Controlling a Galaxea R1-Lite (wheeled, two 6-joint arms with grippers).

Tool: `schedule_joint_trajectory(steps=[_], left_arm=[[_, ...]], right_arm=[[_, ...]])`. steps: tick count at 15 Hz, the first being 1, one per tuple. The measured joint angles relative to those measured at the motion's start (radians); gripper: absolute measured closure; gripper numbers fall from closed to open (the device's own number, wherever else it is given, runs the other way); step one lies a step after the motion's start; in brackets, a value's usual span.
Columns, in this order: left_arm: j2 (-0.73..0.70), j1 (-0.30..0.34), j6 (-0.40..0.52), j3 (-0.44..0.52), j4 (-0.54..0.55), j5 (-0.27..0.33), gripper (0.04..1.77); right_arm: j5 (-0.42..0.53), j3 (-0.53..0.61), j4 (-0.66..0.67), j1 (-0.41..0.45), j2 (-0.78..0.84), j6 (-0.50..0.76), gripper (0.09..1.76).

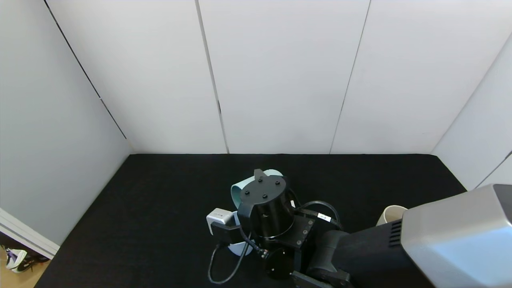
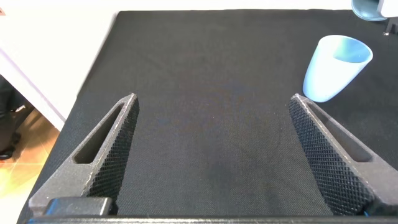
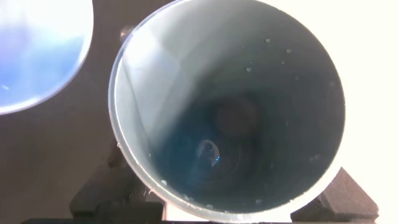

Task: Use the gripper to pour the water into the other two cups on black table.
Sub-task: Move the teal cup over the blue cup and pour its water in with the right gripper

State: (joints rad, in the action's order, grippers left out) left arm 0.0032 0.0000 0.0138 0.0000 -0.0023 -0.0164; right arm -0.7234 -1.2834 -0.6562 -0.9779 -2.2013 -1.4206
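Note:
My right gripper [image 1: 260,188] is shut on the teal-green cup [image 1: 239,191] and holds it tilted above the middle of the black table [image 1: 152,208]. In the right wrist view the cup's dark inside [image 3: 230,106] fills the picture, with droplets on the wall and a faint glint of water [image 3: 211,152] at the bottom. The pale blue cup [image 1: 240,249] stands just below the wrist; it also shows in the right wrist view [image 3: 37,50] and the left wrist view [image 2: 333,68]. The cream-beige cup [image 1: 390,214] stands to the right, partly behind the arm. My left gripper [image 2: 215,99] is open and empty, well above the table.
White panel walls close the table at the back and both sides. The table's left edge [image 2: 93,81] drops to a wooden floor. My right arm's grey housing [image 1: 456,236] covers the front right of the table.

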Motion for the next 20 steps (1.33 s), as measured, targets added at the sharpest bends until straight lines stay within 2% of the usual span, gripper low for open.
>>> schedule_joint_trajectory(steps=[5,10,20], left_arm=[[0.000,0.000,0.000,0.000,0.000,0.000,0.09],[0.000,0.000,0.000,0.000,0.000,0.000,0.09],[0.000,0.000,0.000,0.000,0.000,0.000,0.09]], right_arm=[[-0.003,-0.004,-0.033,0.000,0.001,-0.143,0.65],[-0.003,0.009,-0.186,-0.001,0.002,-0.354,0.65],[-0.001,0.060,-0.205,-0.008,0.019,-0.407,0.65]])
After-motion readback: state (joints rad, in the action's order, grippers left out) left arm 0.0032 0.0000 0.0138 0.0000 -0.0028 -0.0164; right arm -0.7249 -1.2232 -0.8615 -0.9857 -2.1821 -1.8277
